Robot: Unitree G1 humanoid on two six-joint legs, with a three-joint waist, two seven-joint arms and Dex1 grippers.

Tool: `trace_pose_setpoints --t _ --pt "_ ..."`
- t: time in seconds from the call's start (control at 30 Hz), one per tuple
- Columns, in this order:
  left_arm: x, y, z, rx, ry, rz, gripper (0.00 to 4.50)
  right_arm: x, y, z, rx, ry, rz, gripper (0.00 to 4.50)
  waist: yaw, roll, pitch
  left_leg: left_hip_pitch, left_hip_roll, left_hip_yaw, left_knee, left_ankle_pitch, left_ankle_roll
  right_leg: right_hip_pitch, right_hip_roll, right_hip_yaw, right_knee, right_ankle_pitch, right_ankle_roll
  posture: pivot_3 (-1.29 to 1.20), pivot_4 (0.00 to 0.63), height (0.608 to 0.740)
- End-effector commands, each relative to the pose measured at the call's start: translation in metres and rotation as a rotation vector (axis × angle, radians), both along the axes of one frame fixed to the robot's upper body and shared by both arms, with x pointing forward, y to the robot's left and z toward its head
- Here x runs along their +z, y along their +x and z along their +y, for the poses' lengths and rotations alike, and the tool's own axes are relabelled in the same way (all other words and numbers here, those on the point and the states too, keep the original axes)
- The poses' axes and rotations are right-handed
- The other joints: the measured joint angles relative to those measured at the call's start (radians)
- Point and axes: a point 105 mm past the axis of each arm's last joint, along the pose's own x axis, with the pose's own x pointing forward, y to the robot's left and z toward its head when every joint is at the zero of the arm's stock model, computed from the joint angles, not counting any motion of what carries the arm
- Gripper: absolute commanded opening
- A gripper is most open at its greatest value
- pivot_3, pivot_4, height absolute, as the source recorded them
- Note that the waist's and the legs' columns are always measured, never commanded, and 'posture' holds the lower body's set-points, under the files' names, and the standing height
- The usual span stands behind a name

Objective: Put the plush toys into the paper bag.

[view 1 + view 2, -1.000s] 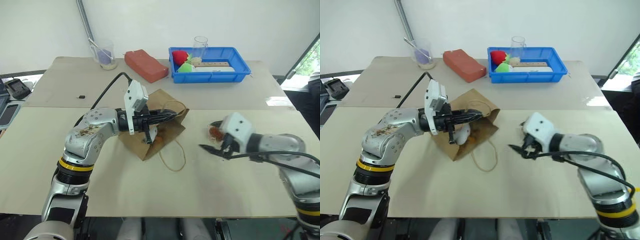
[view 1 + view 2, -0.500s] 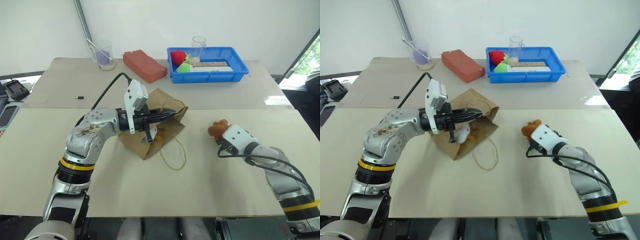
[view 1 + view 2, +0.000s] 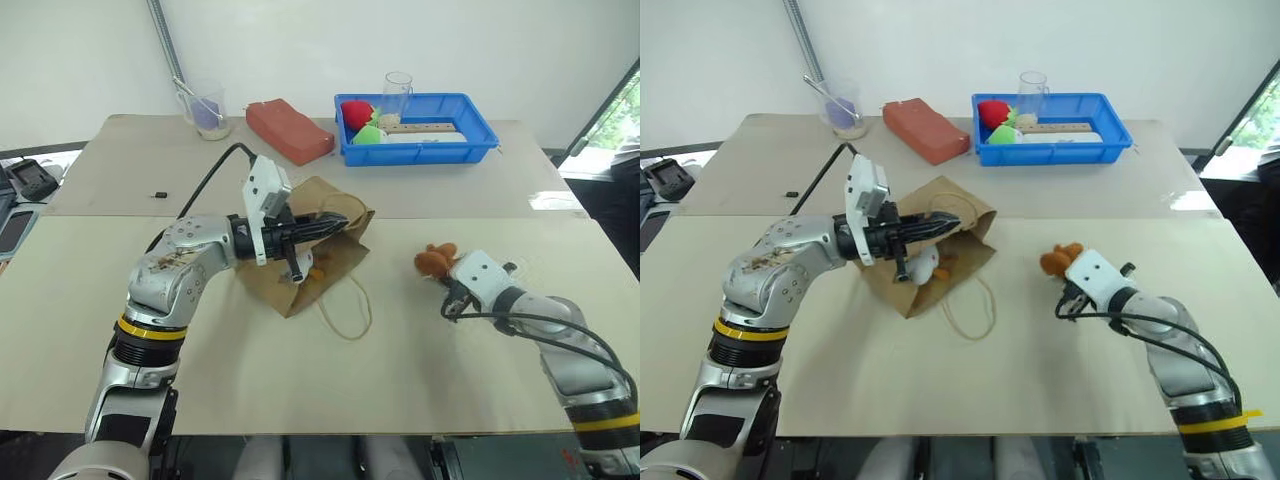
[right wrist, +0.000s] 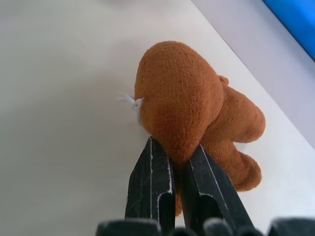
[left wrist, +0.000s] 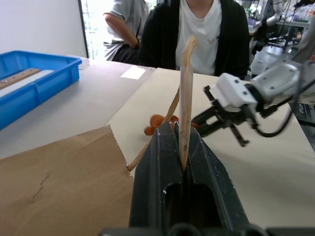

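The brown paper bag (image 3: 312, 262) lies on the table with its mouth facing right. My left gripper (image 3: 338, 221) is shut on its upper cord handle and holds the mouth open; the pinched cord stands up between its fingers. Inside the mouth sits the white plush toy (image 3: 923, 266) with orange legs. The other cord handle (image 3: 347, 310) loops out onto the table. To the right, the orange-brown plush toy (image 3: 434, 260) rests on the table, and my right gripper (image 4: 176, 150) is shut on its near side, fingers (image 4: 152, 172) pressed into the fur.
A blue tray (image 3: 470, 148) at the back holds red and green soft items and a clear cup. A reddish block (image 3: 292, 130) and a measuring cup (image 3: 208, 110) stand at the back left. People sit across the table (image 5: 197, 29).
My right gripper came down beside the orange-brown plush toy and shut on it; a second ago it hung open. The left gripper kept its hold on the bag.
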Motion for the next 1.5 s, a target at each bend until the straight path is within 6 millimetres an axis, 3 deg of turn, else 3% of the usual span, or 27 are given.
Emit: trace_pose_setpoints --t 0.03,0.13,0.23,0.5,0.9,1.1,1.27,1.5 --pt "0.015 -0.004 -0.002 -0.030 -0.019 -0.037 0.00 0.029 -0.027 0.043 0.225 0.040 0.025 0.02 -0.001 0.000 0.000 0.000 0.000 -0.001 0.000 0.000 0.000 0.000 0.000 0.000 0.000 0.000 0.000 0.00 0.150 0.740" --pt "0.016 -0.007 -0.006 -0.058 -0.024 -0.022 0.00 0.035 -0.042 0.074 0.337 0.091 0.063 0.02 -0.001 0.000 0.000 0.000 0.000 -0.001 0.000 0.000 0.000 0.001 0.001 -0.001 0.000 0.000 0.000 0.00 0.150 0.740" --pt "0.016 -0.009 -0.008 -0.072 -0.019 -0.017 0.00 0.036 -0.042 0.097 0.368 0.134 0.069 0.02 0.001 0.000 0.000 0.000 0.000 -0.001 0.000 0.000 0.000 0.001 0.001 -0.001 0.000 0.000 0.000 0.00 0.150 0.740" --pt "0.015 -0.019 -0.010 -0.119 -0.008 0.004 0.00 0.040 0.001 0.125 0.263 0.219 -0.025 0.02 0.001 0.000 0.000 0.000 0.000 -0.001 0.000 0.000 0.000 -0.001 0.000 -0.001 0.001 0.000 0.000 0.00 0.150 0.740" --pt "0.016 -0.025 -0.013 -0.145 -0.017 0.024 0.00 0.038 0.040 0.151 0.104 0.384 -0.045 0.02 -0.002 0.000 0.000 -0.001 0.000 -0.002 0.000 0.000 0.000 -0.002 0.000 -0.001 0.001 0.000 0.000 0.00 0.150 0.740" --pt "0.017 -0.020 -0.011 -0.109 -0.030 0.024 0.00 0.038 0.044 0.152 0.067 0.428 -0.061 2.18 0.001 0.000 0.000 -0.001 0.000 -0.002 0.000 0.000 0.000 -0.002 -0.001 -0.001 0.001 0.000 0.000 0.00 0.150 0.740" --pt "0.016 -0.016 -0.009 -0.073 -0.034 0.016 0.00 0.045 0.027 0.144 0.120 0.445 -0.025 3.86 0.001 0.000 0.000 -0.001 -0.001 -0.002 0.000 0.000 0.000 -0.002 -0.001 -0.001 0.001 0.000 0.000 0.00 0.150 0.740" --pt "0.016 -0.012 -0.008 -0.053 -0.039 0.010 0.00 0.048 -0.023 0.108 0.257 0.397 0.137 3.86 0.003 0.000 0.000 -0.001 -0.001 -0.003 0.000 0.000 0.000 -0.002 -0.001 -0.002 0.000 0.000 0.000 0.00 0.150 0.740"
